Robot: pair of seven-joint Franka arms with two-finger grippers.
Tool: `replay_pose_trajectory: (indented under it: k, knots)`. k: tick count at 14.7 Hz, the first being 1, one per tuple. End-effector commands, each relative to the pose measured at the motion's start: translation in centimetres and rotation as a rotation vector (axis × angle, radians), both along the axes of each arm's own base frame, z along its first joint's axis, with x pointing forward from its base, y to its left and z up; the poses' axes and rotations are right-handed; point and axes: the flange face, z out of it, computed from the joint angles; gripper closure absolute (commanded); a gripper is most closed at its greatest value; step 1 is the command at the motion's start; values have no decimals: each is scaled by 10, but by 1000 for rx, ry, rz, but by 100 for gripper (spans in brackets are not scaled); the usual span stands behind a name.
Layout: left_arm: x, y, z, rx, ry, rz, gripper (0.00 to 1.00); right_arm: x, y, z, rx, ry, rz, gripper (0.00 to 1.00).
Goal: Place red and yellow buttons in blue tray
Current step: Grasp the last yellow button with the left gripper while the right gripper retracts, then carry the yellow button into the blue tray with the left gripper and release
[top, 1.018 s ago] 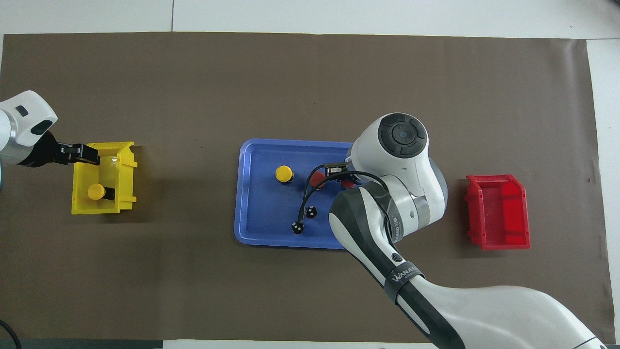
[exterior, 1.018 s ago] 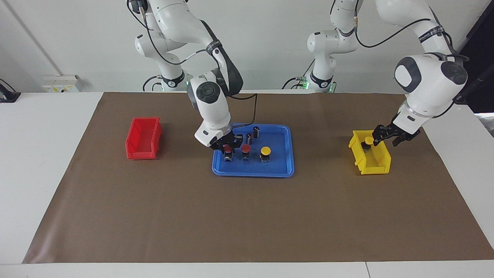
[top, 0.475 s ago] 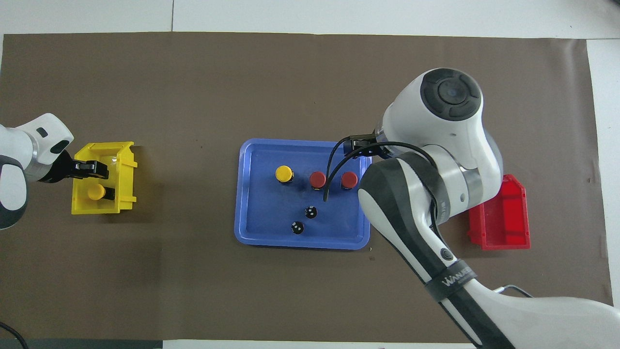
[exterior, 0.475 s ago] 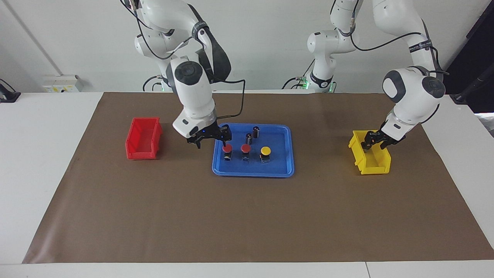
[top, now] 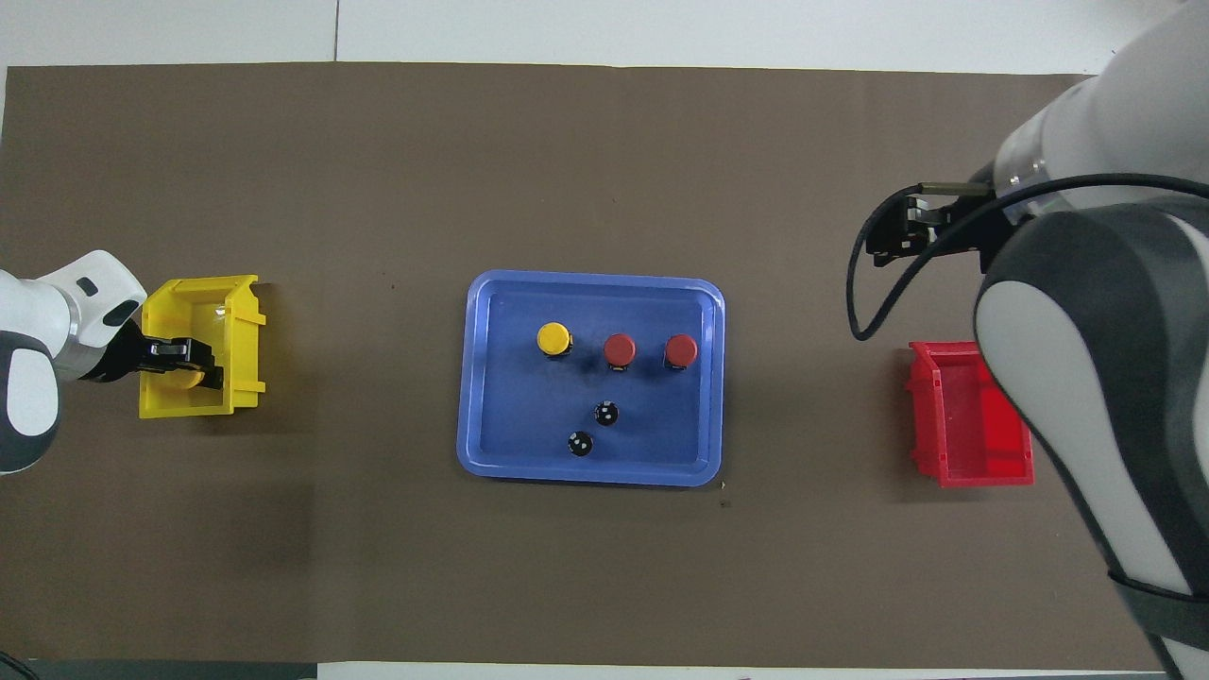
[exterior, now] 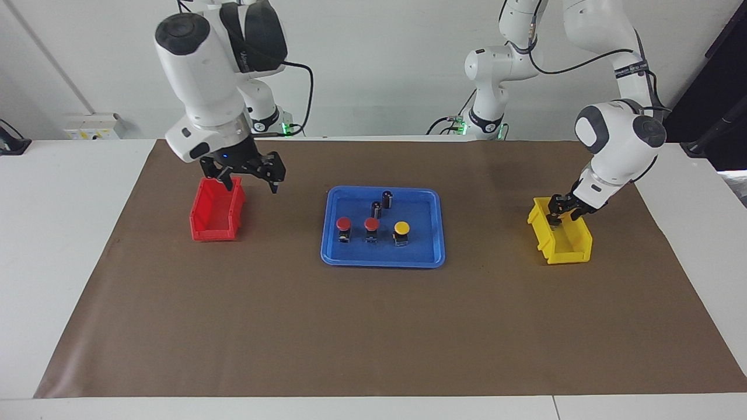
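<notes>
My left jaws deep in the yellow bin, mostly hiding a yellow button, grip unclear, my right jaws spread empty above the mat near the red bin, three round-capped buttons in the glossy blue tray

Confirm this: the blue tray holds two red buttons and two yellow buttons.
Not quite. The blue tray holds two red buttons but only one yellow button, as the overhead view shows. The other yellow button is in the yellow bin.

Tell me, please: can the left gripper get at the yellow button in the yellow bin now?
Probably yes. The left gripper is already down inside the open-topped yellow bin, right at the yellow button, with nothing else in the way.
</notes>
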Motion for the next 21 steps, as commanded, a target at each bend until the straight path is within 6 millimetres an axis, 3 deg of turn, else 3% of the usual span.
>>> replay_pose_trajectory:
  k: [1, 3, 4, 5, 7, 8, 10, 13, 14, 15, 16, 19, 21]
  knots:
    - [-10, -4, 2, 0, -3, -7, 36, -13, -61, 28, -3, 46, 20, 0]
    - [-11, -4, 2, -1, 4, -8, 39, -30, -101, 40, -2, 62, 24, 0]
    - [-11, -4, 2, -1, 4, -6, 46, -34, -122, 39, 1, 66, 29, 0]
    - [-11, -4, 3, -1, 4, -6, 56, -38, -136, 38, 3, 73, 50, 0]
    - [-10, -4, 5, -2, 12, -8, 98, -43, -153, 26, -14, 50, 80, 0]
    - [-8, -5, 6, -1, 9, -5, 99, -46, -160, 19, -15, 25, 84, 0]
    - [10, -11, 29, 1, 5, 6, 99, -50, -156, 19, -12, 31, 86, 0]
    - [37, -45, 103, 14, -6, -17, 99, -49, -155, 15, -11, 46, 86, 0]
    - [39, -68, 123, 26, -5, -6, 99, -49, -155, 15, -11, 46, 84, 0]
    - [37, -95, 130, 30, -10, 34, 99, -49, -154, 15, -11, 45, 86, 0]
    - [31, -135, 128, 31, -18, 92, 99, -49, -152, 15, -11, 46, 90, 0]
    - [12, -268, 93, -15, -93, 182, 99, -48, -147, 15, -8, 47, 101, 0]
    - [4, -317, 68, -26, -103, 195, 99, -48, -140, 15, -5, 47, 113, 0]
